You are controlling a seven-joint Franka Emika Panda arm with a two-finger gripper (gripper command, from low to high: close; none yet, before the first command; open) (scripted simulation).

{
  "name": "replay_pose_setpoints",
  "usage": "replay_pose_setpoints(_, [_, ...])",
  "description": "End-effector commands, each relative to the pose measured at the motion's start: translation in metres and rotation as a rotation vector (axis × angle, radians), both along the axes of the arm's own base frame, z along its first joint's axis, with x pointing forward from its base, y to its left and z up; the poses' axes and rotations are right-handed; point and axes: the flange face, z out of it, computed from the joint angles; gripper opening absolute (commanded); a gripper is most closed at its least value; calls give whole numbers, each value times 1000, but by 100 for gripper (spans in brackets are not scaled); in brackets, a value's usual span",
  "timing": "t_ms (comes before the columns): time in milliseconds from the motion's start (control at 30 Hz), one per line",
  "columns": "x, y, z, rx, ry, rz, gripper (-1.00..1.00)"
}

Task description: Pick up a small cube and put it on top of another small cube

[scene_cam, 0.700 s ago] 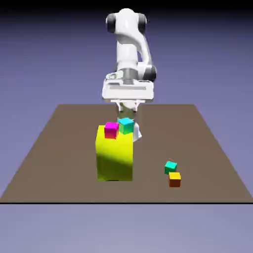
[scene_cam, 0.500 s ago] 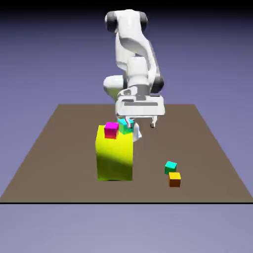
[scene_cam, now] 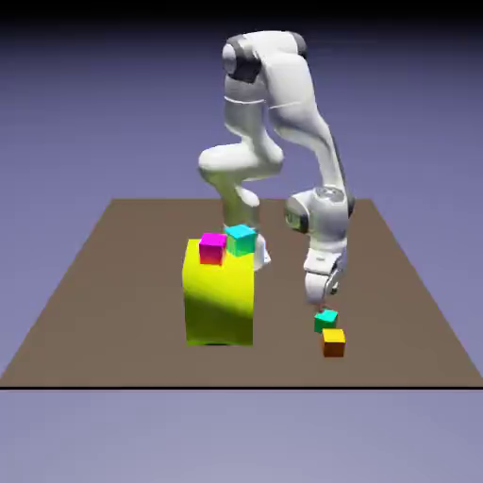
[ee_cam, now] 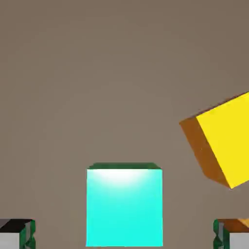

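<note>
The small cube (scene_cam: pixel 325 319), teal-green, rests on the table at the exterior view's right, with a small orange cube (scene_cam: pixel 333 341) just in front of it. My gripper (scene_cam: pixel 324 301) hangs directly over the small cube, jaws open and holding nothing. In the hand view the small cube (ee_cam: pixel 124 206) sits large between my two fingertips (ee_cam: pixel 17 234), with a gap on each side. There the orange cube (ee_cam: pixel 221 141) lies tilted at the right edge.
A tall yellow block (scene_cam: pixel 220 294) stands left of the gripper. On its top sit a magenta cube (scene_cam: pixel 212 248) and a slightly bigger cyan-topped teal cube (scene_cam: pixel 241 240). The table's front edge (scene_cam: pixel 236 386) runs close to the orange cube.
The arm has swung from above the yellow block toward the exterior view's right and come down over the small teal-green cube. The cubes have not moved.
</note>
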Motion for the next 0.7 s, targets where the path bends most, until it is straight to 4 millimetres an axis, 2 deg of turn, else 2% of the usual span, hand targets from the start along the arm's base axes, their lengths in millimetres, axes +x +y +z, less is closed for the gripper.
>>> replay_pose_setpoints(0, [0,1,-10,0,0,0,0])
replay_pose_setpoints(133, [0,1,-50,-2,-1,1,0])
replay_pose_setpoints(167, [0,1,-51,-2,-1,1,0])
replay_pose_setpoints(200, [0,1,-51,-2,-1,1,-100])
replay_pose_setpoints(233, [0,1,-51,-2,-1,1,-100])
replay_pose_setpoints(467, [-2,-2,18,-2,-1,1,-100])
replay_pose_setpoints(533, [-2,-2,19,-2,-1,1,-100])
replay_pose_setpoints(667, [35,-48,69,-15,-3,-286,-100])
